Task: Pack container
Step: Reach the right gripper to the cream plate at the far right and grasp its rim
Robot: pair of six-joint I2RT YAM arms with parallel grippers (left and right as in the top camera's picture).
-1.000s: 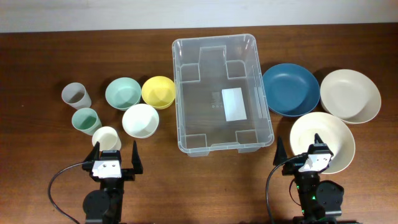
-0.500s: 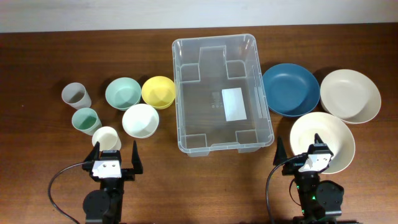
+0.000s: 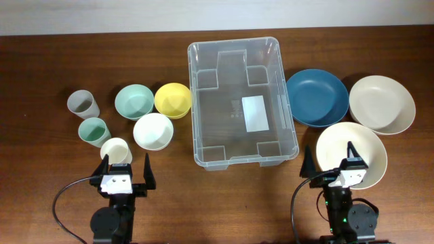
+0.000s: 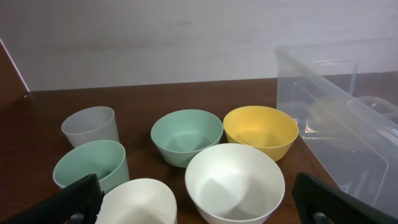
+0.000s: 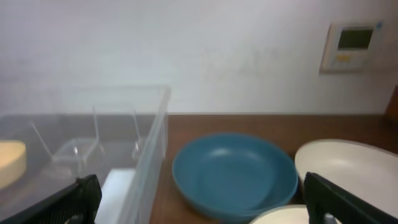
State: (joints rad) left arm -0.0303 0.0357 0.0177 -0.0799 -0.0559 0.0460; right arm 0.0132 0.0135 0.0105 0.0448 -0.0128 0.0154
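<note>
**Container** (image 3: 234, 45): clear bin at the centre of the table, long side running away from the arms, upright and empty. A white label (image 3: 255, 114) sits on its floor. Probably set between the two groups of ware so that either arm can load it.

**Left group:** green bowl (image 3: 133, 102) and yellow bowl (image 3: 172, 99) sit side by side, the yellow one just beside the container wall. The white bowl (image 3: 152, 131) is in front of them. Grey cup (image 3: 83, 104), green cup (image 3: 93, 131) and cream cup (image 3: 116, 150) form a line slanting toward the left gripper. All are mouth up and none nested, likely laid out singly so each rim can be gripped.

**Right group:** blue plate (image 3: 316, 97) just beside the container's right wall. The far plate (image 3: 382, 103) is to its right. The near plate (image 3: 369, 152) is in front, partly under the right gripper.

**Left gripper** (image 3: 126, 168): fingers spread wide with nothing between them, cream cup directly ahead.

**Right gripper** (image 3: 328, 163): also spread and empty, over the near plate's edge.

Packing is judged not begun.

**Surface:** dark brown wood table (image 3: 41, 169) with visible grain.

**Room:** plain pale wall (image 4: 186, 37). The right wrist view shows a small wall panel (image 5: 354, 45) with a display.
</note>
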